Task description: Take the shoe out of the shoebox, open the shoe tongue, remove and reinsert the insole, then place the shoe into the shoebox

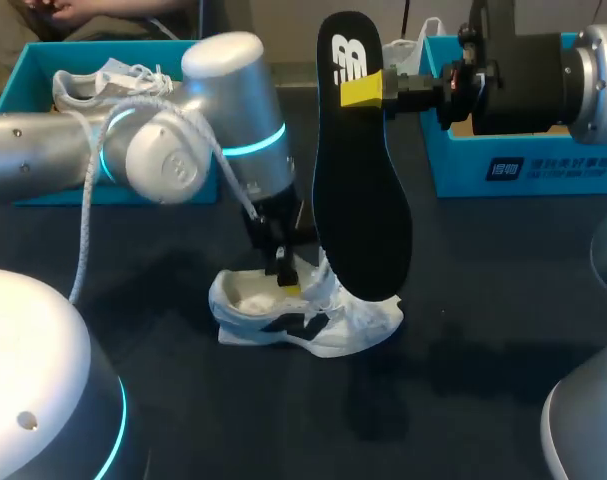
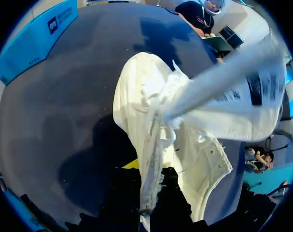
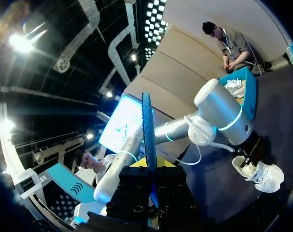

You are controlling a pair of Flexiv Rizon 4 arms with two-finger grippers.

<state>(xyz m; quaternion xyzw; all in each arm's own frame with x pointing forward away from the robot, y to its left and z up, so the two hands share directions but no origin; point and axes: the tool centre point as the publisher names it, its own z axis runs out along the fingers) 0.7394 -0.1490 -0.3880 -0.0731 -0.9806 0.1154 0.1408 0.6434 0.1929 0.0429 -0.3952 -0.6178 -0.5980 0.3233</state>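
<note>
The white shoe (image 1: 303,315) stands upright on the dark table (image 1: 483,330) at the middle. My left gripper (image 1: 286,275) comes down onto its opening and is shut on the shoe's tongue (image 2: 153,159), a white strip running between the fingers of the left gripper (image 2: 148,186). My right gripper (image 1: 368,88) is shut on the black insole (image 1: 358,190), which hangs upright above the shoe's toe end. In the right wrist view the insole (image 3: 147,125) stands edge-on between the right gripper's (image 3: 151,164) yellow tips, with the shoe (image 3: 262,176) far below.
A blue shoebox (image 1: 523,165) stands at the back right behind my right arm. Another blue box (image 1: 33,90) at the back left holds a second white shoe (image 1: 108,85). My left arm (image 1: 163,150) spans the left half of the table.
</note>
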